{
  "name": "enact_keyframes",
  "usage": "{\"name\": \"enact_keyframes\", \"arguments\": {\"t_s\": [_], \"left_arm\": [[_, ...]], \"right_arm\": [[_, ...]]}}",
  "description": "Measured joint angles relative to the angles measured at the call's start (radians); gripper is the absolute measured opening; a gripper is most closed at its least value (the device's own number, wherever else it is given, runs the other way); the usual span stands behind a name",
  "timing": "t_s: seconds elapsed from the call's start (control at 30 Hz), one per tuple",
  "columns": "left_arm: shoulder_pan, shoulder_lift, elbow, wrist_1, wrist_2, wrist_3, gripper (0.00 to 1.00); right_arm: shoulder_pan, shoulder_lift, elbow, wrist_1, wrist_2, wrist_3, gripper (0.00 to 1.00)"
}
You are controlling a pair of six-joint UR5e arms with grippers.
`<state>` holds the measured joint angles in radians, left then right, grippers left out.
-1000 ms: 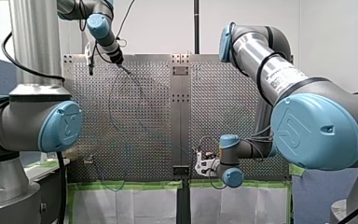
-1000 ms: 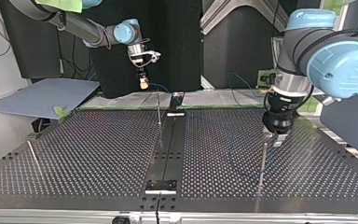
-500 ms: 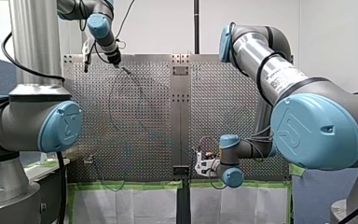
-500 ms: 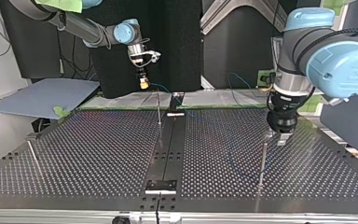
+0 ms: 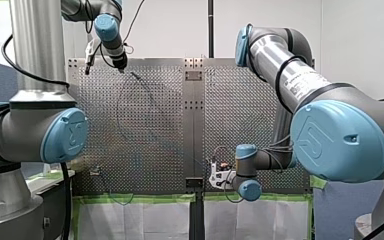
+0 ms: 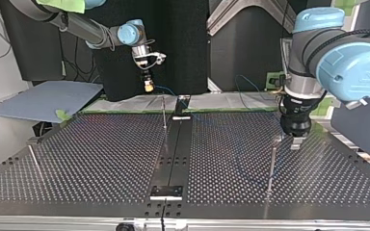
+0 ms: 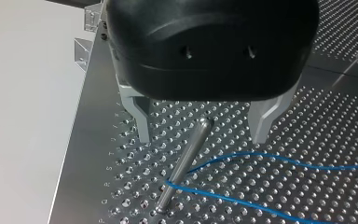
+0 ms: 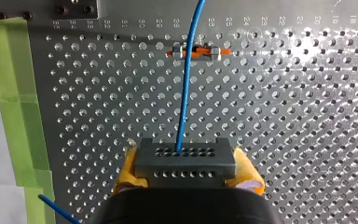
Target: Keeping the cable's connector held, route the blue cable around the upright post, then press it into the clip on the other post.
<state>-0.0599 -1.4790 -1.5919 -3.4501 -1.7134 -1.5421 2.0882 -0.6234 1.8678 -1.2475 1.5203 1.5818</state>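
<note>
Left wrist view, left pincer (image 7: 200, 138) spread astride post (image 7: 186, 156), right pincer (image 8: 186, 166) clenched on connector (image 8: 185, 157)

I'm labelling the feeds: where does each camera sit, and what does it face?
Front: behind the arms, facing over the table; left arm, right arm show.
Top: across the table, facing both arms, which enter from its top edge.
Left wrist: over the upright post; left gripper open.
Right wrist: faces the clip; right gripper shut on the connector.
Both wrist views share the blue cable.
</note>
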Motion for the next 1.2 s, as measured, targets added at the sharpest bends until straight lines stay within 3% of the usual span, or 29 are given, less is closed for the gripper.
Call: {"name": "enact_keyframes", "arguments": {"t_s": [0.33, 0.63, 1.2], "left_arm": [[-0.023, 0.000, 0.000, 0.007, 0.014, 0.046, 1.00], [-0.091, -0.031, 0.020, 0.039, 0.020, 0.118, 1.00], [-0.253, -0.191, 0.151, 0.127, -0.119, 0.128, 1.00]], "right_arm": [[-0.004, 0.000, 0.000, 0.004, 0.000, 0.000, 0.00], [0.000, 0.000, 0.000, 0.010, 0.001, 0.001, 0.00], [0.004, 0.000, 0.000, 0.006, 0.001, 0.005, 0.00]]}}
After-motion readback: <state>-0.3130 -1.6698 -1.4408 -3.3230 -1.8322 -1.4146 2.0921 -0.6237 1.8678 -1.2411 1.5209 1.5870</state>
